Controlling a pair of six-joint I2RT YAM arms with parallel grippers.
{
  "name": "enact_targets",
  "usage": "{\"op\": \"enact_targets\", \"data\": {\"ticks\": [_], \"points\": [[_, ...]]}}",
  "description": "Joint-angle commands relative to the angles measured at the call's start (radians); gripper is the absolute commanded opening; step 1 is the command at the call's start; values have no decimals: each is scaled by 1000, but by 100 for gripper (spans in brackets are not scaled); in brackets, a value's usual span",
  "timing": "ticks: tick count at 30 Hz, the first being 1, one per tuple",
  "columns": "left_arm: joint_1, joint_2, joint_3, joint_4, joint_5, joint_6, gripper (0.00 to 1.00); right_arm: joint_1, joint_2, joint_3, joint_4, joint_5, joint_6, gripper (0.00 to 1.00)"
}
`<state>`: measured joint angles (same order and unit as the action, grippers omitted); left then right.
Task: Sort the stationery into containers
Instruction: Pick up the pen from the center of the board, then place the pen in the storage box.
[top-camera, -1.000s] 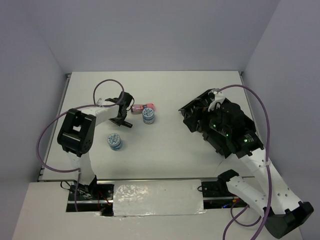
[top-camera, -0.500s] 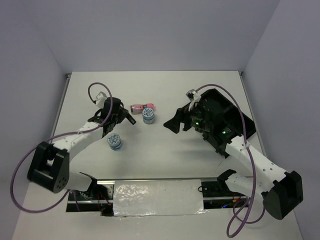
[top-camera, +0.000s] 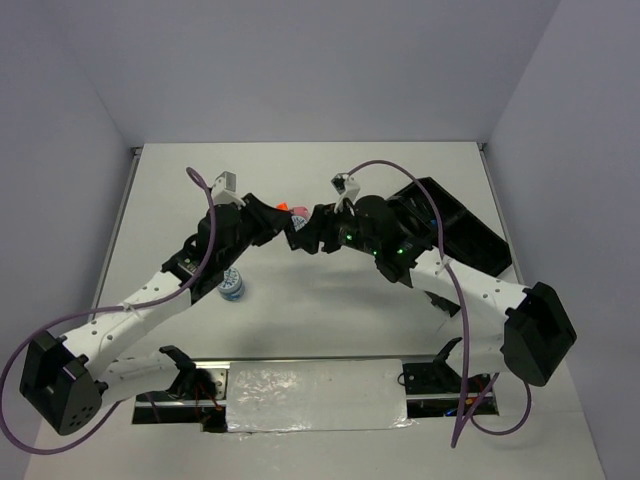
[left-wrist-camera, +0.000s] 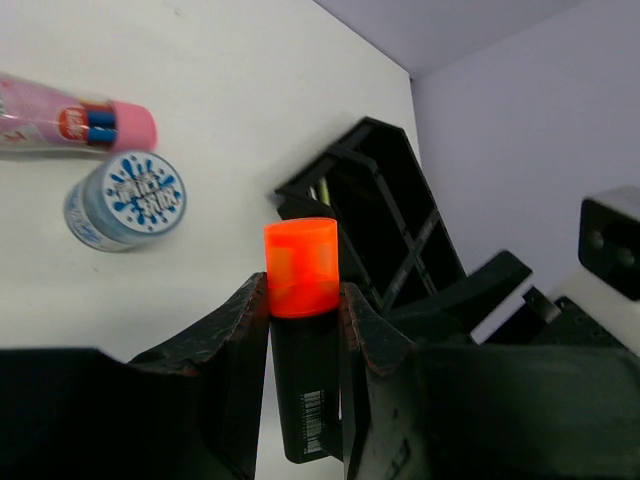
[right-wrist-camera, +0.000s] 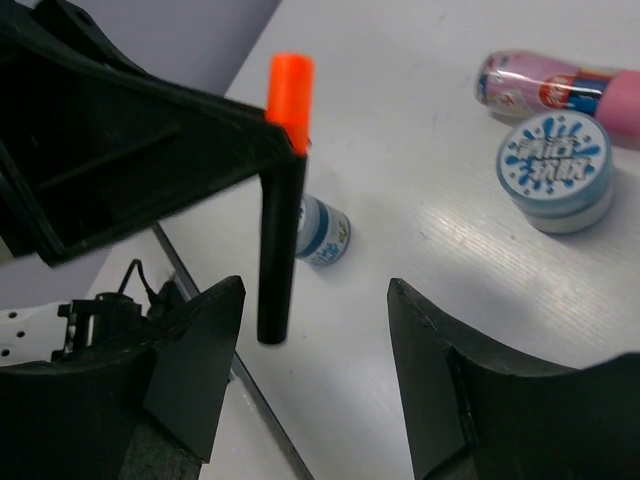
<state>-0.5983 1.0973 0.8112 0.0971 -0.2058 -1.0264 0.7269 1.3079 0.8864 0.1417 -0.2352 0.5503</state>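
My left gripper (left-wrist-camera: 303, 290) is shut on a short black marker with an orange end (left-wrist-camera: 300, 270) and holds it upright above the table's middle (top-camera: 283, 208). My right gripper (right-wrist-camera: 315, 340) is open and empty, facing the left gripper (right-wrist-camera: 130, 160), with the marker (right-wrist-camera: 280, 200) just in front of its left finger (right-wrist-camera: 190, 370). A pink tube (left-wrist-camera: 70, 125) and a blue-white disc (left-wrist-camera: 125, 200) lie on the table below. A second disc (top-camera: 231, 284) stands nearer the left arm. The black organiser tray (top-camera: 455, 225) sits on the right.
The right arm stretches from the tray's near side to the table's middle. The white table (top-camera: 330, 300) is walled on three sides. A foil-covered strip (top-camera: 315, 395) runs along the near edge between the arm bases.
Both grippers have swung to the table's middle and now face each other. The left one has come right and up with the orange-ended marker; the right one has left the tray.
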Motion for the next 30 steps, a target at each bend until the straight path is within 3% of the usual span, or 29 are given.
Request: {"op": "enact_targets", "data": {"ticks": [1,7,10,11,12,13,15,16,18,20,24,27,30], "points": [[-32,-37,16,26,60,17,0,32,19,57,107,43,25,67],[-43,-48,2,32,75,11,0,52,57,65,145,8,45,60],[-44,-56,-9,55,109,3,0,58,83,82,137,8,34,45],[-43,-59,-7,50,109,0,0,58,85,83,136,11,31,14],[-44,-62,-6,43,106,5,3,58,83,82,134,19,31,0],[-44,-65,3,32,95,6,10,58,71,72,139,25,27,0],[-44,-66,26,-37,68,22,59,57,56,72,101,54,-8,0],[-43,-63,78,-84,4,22,99,48,42,81,76,66,-42,0],[-35,-39,161,-280,-53,49,99,20,30,95,-46,123,-174,0],[-18,-5,305,-510,-151,72,99,-91,22,115,-181,81,-284,0],[15,9,430,-707,-225,175,99,-326,30,172,-422,75,-514,0],[23,-39,395,-717,-179,256,99,-492,109,250,-557,163,-628,0],[28,-99,307,-698,-98,327,99,-671,293,475,-723,87,-665,0]]}}
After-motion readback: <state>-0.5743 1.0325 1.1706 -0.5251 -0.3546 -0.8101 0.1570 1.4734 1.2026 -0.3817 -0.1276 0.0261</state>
